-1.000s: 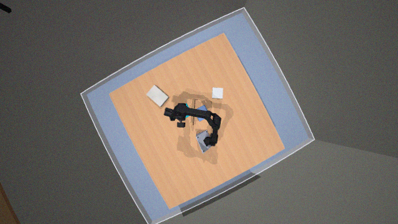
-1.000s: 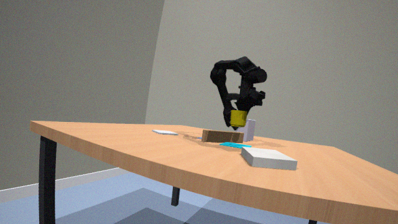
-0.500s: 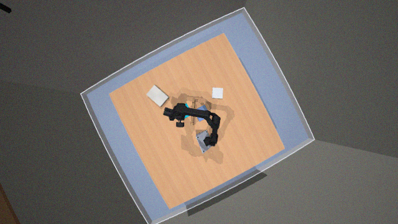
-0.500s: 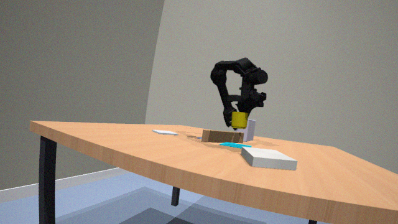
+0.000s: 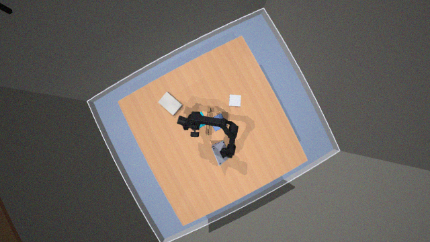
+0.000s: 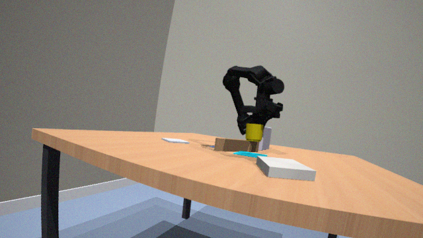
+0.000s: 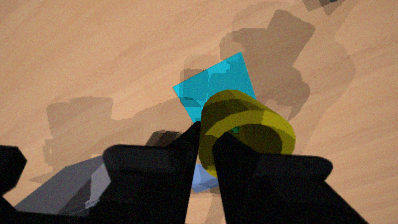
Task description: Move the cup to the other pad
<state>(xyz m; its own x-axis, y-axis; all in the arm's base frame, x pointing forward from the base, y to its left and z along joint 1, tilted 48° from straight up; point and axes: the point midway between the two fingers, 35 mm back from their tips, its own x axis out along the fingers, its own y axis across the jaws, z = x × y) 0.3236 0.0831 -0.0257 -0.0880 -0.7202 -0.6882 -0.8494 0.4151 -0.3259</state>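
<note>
The yellow cup [image 6: 254,133] [image 7: 227,106] is off the table, roughly upright in the side view. My gripper [image 7: 205,125] is shut on its wall, one finger inside the cup and one outside. A green marble [image 7: 236,130] shows inside; the rest of the inside is dark or hidden. The cyan pad [image 5: 202,118] [image 6: 248,154] [image 7: 220,80] lies below the cup, partly covered by it in the wrist view. The blue pad [image 5: 218,116] [image 7: 202,177] lies on the other side of the low brown barrier [image 6: 231,145], partly hidden by the arm.
A thick white block [image 5: 170,103] [image 6: 287,168] lies near the cyan pad. A thin white square [image 5: 235,100] [image 6: 175,141] lies beyond the blue pad. A grey plate [image 5: 219,150] is at the arm's base. A pale upright panel [image 6: 266,139] stands behind the cup in the side view.
</note>
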